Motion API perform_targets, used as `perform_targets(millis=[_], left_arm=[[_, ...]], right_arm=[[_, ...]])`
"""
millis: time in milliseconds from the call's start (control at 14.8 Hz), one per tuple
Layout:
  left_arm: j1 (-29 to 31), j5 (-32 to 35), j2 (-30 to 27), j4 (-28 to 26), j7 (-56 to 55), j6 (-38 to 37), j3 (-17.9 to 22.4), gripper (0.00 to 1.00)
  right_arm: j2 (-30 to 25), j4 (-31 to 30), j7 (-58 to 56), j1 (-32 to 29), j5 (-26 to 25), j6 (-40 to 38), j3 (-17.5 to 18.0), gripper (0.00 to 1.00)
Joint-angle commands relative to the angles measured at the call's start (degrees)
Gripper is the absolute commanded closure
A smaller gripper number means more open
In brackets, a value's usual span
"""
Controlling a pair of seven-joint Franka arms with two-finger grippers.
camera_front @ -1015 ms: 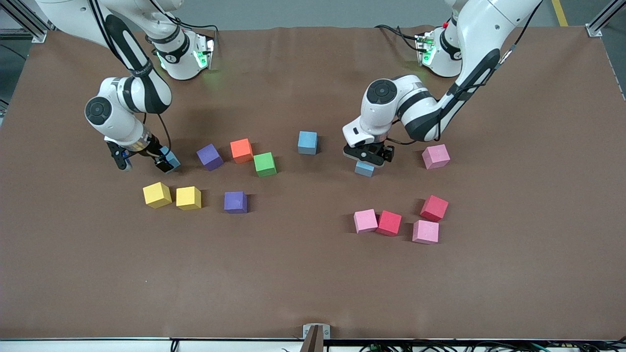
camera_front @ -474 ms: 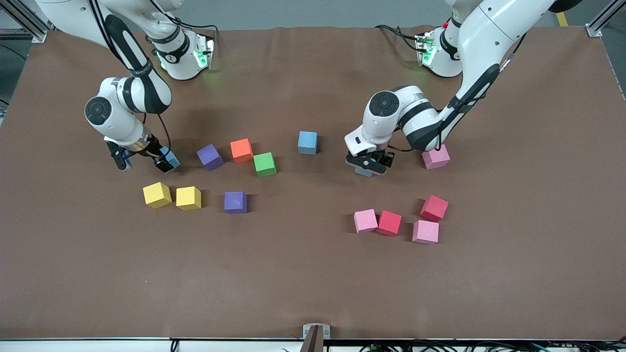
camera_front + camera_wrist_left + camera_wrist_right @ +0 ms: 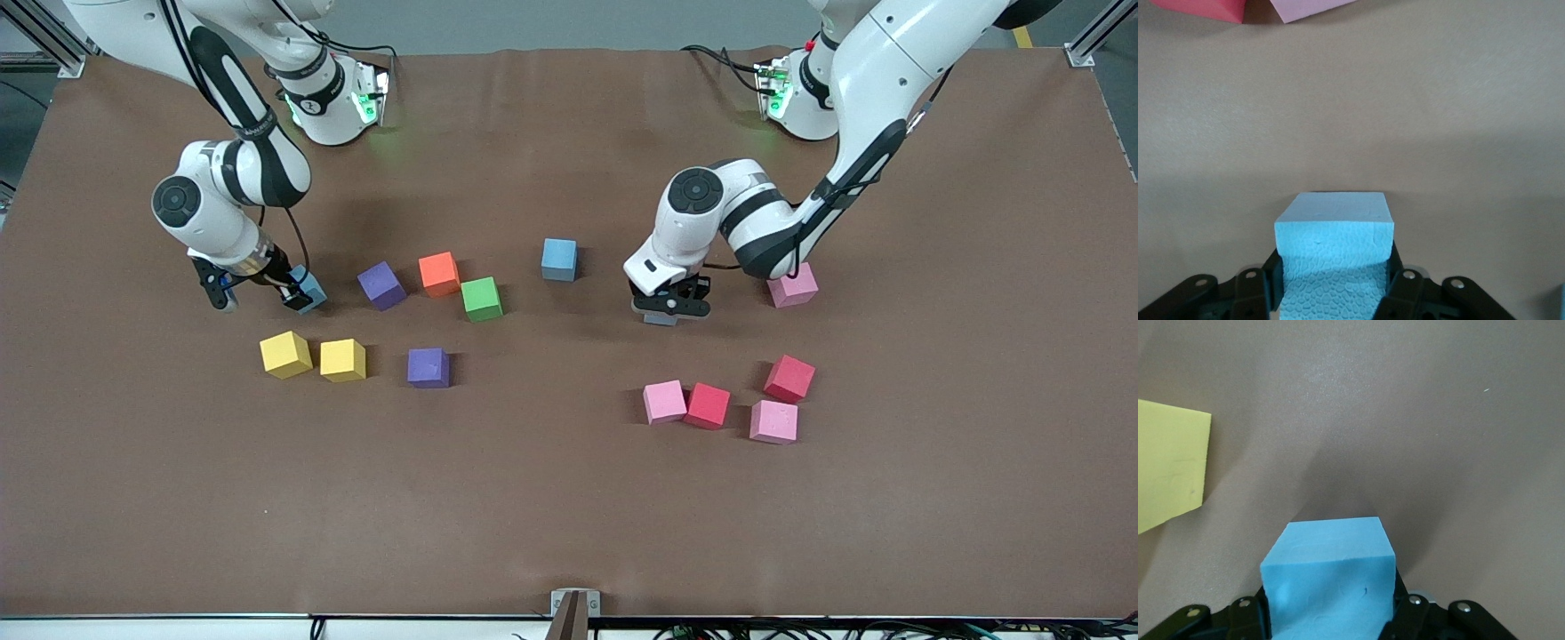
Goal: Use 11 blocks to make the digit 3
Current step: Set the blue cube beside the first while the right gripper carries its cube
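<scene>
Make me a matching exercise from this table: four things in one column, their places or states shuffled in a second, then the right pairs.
1. left gripper
2. green block
3. yellow cubes
4. loose light blue block

A. beside the orange block
B. side by side, toward the right arm's end
C. shut on a light blue block
D. alone between the green block and the left gripper

1-C, 2-A, 3-B, 4-D

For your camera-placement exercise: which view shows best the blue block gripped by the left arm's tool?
The left wrist view: the blue block fills the foreground between the tool's fingers. In the front view the left tool covers most of that block. The right wrist view shows another blue block.
</scene>
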Motion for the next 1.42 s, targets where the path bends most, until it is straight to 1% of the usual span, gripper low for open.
perform_targets(millis=[0,135,271,338,541,677,812,1083,1218,1353], left_arm=[[-2.27,-3.72,-0.92,1.66,-3.9,-1.24,-0.22,0.66],[-4.03,-6.55,-1.71,2.36,-6.44,-4.92,-0.92,0.66],[-4.56,-6.91,-2.06,2.54,-13.27,-6.25,-2.32,0.66],[-4.74,-6.91,-2.06,2.54,-17.75,-6.26,-3.11,0.66],[-6.66,-7.0,-1.54,3.33,-33.03,-6.17,-3.21,0.66],[-7.72,-7.17,-1.36,3.86,-47.25,-6.17,-3.12,0.66],[-8.42,-7.26,-1.36,4.47,-59.31,-6.17,-3.12,0.66],[-10.1,-6.91,-1.1,4.74,-77.42,-6.26,-2.86,0.66],[-10.27,-7.0,-0.75,5.09,-82.28,-6.61,-2.77,0.66],[-11.24,-6.74,0.66,5.79,-87.03,-7.31,-2.16,0.66]], right_arm=[[-1.24,-0.08,1.75,-0.33,-0.8,-1.13,-0.08,0.99],[-3.26,0.61,2.89,0.02,-0.8,-4.63,-0.08,1.0],[-6.15,3.07,3.07,0.02,-0.8,-12.43,0.01,1.0],[-7.39,4.39,3.25,0.02,-0.8,-16.39,0.09,1.0],[-10.64,8.52,6.58,0.89,-0.71,-25.89,0.62,1.0],[-12.49,10.72,12.09,3.69,-0.63,-30.3,1.58,1.0],[-12.58,11.69,21.22,9.13,-0.54,-30.76,2.47,1.0],[-12.23,12.92,36.08,19.15,1.39,-29.88,2.64,1.0],[-12.06,13.63,41.72,24.08,2.8,-29.44,2.56,1.0],[-10.92,13.72,47.25,28.47,3.15,-27.08,2.56,1.0]])
